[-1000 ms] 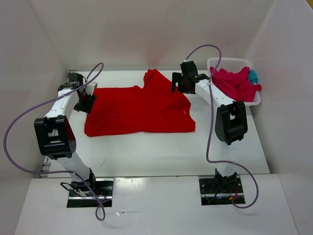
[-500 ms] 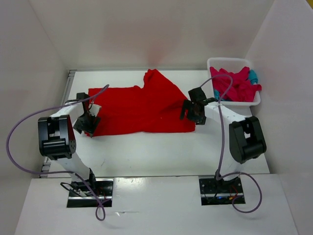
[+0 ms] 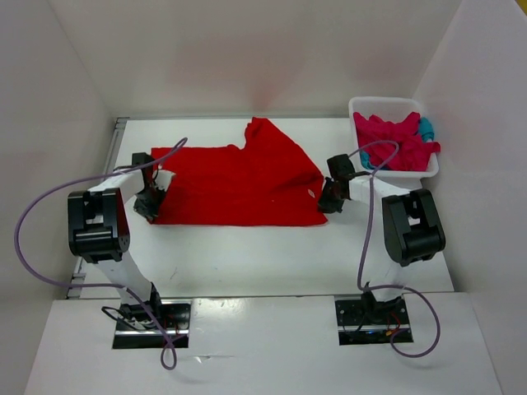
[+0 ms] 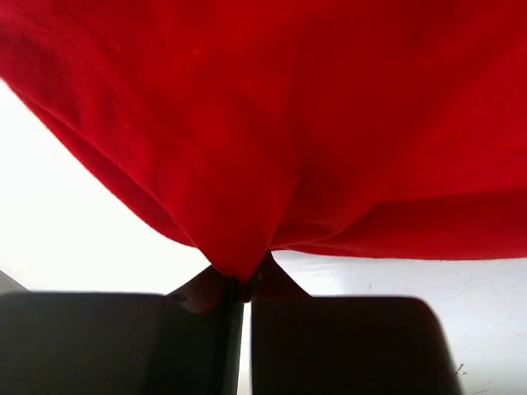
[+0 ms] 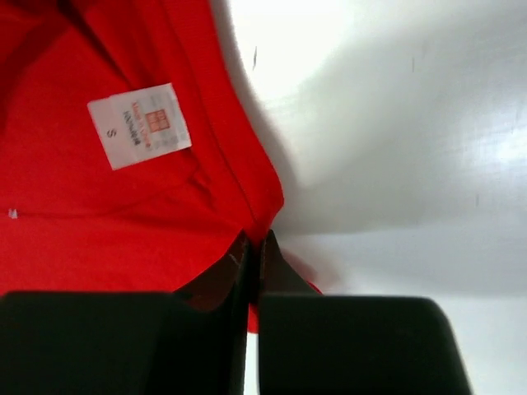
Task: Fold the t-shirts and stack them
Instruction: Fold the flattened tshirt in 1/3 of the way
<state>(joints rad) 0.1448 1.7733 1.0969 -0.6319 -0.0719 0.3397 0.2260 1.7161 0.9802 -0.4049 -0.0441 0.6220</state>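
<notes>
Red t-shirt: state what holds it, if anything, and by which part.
Both grippers hold the red t-shirt: left gripper pinches its left edge, right gripper its right edge.

From my left wrist, the red t-shirt (image 4: 329, 123) runs off the top and both sides of the view, and its cloth swallows the tips of my left gripper (image 4: 243, 284) where they pinch it. At my right gripper (image 5: 254, 247), the print on the label (image 5: 140, 125) is too small to read past an S. From above, the teal t-shirt (image 3: 425, 127) shows only a sliver behind the crimson-pink t-shirt (image 3: 395, 140) in the basket (image 3: 380, 100).
</notes>
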